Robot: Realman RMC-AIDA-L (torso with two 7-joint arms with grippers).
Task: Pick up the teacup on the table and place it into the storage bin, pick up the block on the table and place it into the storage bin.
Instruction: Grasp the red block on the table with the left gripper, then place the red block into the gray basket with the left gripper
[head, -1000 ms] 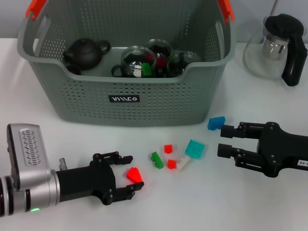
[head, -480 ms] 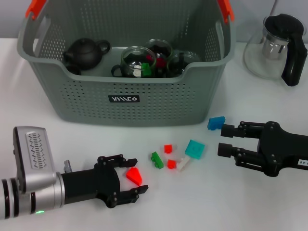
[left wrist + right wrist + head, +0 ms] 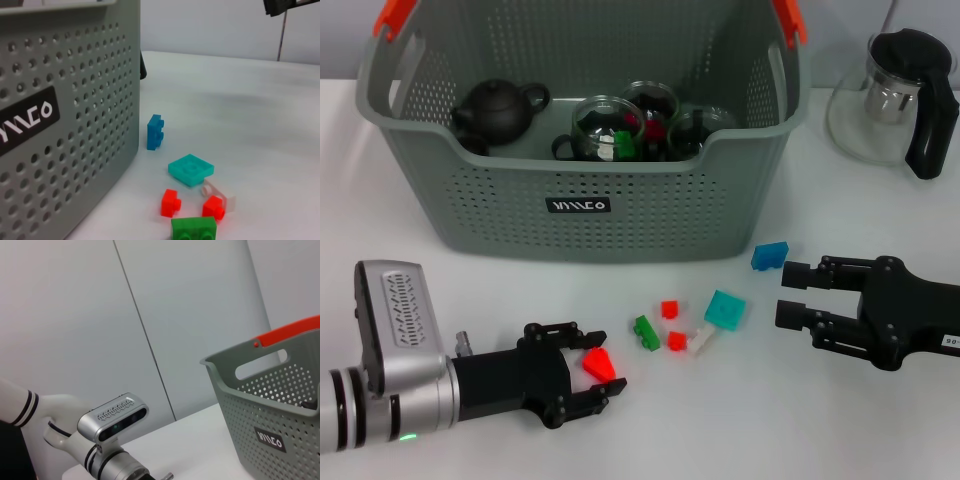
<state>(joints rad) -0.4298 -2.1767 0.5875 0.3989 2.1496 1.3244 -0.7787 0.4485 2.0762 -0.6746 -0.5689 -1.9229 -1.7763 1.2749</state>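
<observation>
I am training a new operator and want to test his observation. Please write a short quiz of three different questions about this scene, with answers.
1. True or false: the left gripper is open around the red block.
2. Which thing stands outside the bin?
A. the black teapot
B. the glass pot
C. a glass cup
3. Fill in: the blue block lies on the table just ahead of the ______ gripper.

Key
1. True: its fingers stand on both sides of the block, not closed on it.
2. B
3. right
</observation>
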